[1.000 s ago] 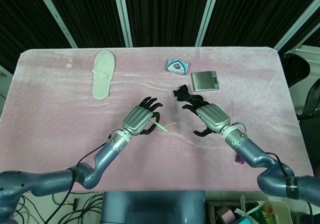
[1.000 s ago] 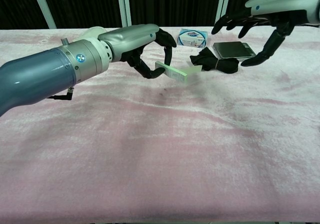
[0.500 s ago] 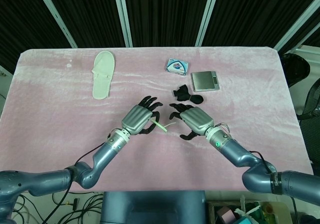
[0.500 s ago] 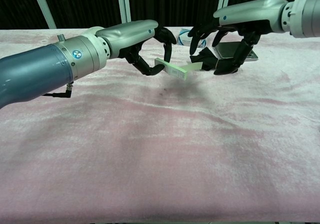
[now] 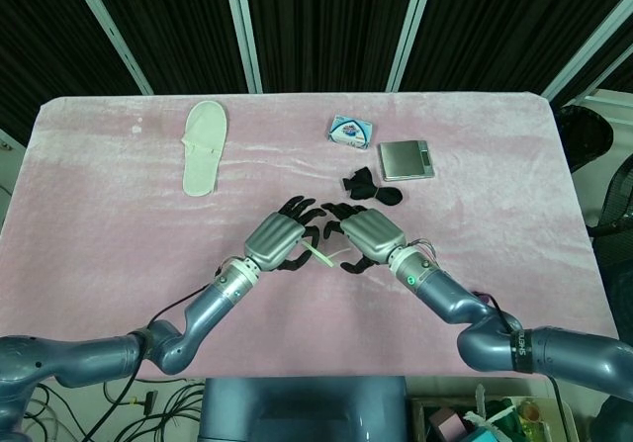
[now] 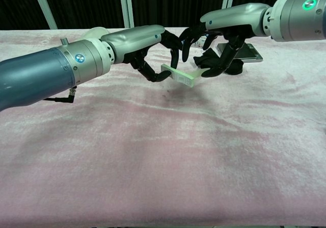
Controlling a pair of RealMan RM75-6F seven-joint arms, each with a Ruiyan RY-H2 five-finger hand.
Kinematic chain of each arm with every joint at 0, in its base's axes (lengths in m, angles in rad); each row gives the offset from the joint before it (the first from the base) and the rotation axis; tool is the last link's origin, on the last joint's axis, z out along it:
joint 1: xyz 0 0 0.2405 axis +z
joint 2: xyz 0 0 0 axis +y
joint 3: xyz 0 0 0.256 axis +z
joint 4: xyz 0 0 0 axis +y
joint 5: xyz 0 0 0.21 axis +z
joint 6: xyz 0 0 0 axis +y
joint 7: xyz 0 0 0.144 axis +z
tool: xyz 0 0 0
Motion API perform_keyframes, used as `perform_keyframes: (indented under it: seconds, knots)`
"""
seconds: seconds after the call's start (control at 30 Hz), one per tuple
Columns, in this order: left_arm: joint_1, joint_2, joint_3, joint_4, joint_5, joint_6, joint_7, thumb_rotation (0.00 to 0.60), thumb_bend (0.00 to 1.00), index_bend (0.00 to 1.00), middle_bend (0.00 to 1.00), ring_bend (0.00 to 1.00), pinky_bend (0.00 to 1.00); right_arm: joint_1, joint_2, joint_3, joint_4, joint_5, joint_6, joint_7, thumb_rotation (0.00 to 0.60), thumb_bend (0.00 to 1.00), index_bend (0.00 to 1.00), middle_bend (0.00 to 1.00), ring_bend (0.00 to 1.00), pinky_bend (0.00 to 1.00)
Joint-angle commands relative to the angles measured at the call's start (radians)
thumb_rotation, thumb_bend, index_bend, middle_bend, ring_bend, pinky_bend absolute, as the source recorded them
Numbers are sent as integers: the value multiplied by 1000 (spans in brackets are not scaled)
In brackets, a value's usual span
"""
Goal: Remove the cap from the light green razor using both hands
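- We see the left hand point(image 6: 147, 47) raised above the pink-covered desk point(image 5: 99, 215), its dark fingers pinching the light green razor point(image 6: 179, 76) by one end.
- In the head view, the same left hand point(image 5: 280, 241) sits just left of the desk's middle, with the razor point(image 5: 318, 255) projecting from it toward the right hand.
- The razor is held clear of the desk surface, tilted, its far end pointing at the right hand point(image 6: 219, 34); we cannot make out the cap as a separate part.
- The right hand is level with the left, fingers still open near the razor's free end. A lower fingertip appears to touch that end, yet we cannot tell whether it is actually gripped.
- In the head view, the right hand point(image 5: 368, 236) lies just beside the left, fingertips nearly meeting over the razor.
- Behind the hands, a black cloth item point(image 5: 371, 187) lies on the desk, with a grey flat scale point(image 5: 406, 158) beyond it and a small blue-and-white packet point(image 5: 350, 131) to its left.
- A white slipper point(image 5: 203, 147) lies well apart, at the far left of the desk.
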Motion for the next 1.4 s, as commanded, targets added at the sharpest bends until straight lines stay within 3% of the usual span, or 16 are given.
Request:
perform_keyframes:
  seconds: [0.03,0.67,1.4]
  knots:
    - [1,3,1,-2,2,0,-2,600,473,567,158,0,0,9,-11,-7,10,18,1,-8,600,266,356,0,52,147]
    - [7,14,9,-18,11,5,-8,600,477,580,158,0,0,27,-51,-25,46,38,22,-14,600,326,472,0,53,147]
    - [10,0,11,-13,19,19,-7,600,481,587,159,0,0,31,-45,-35,41,40,26,-8,600,352,509,0,53,147]
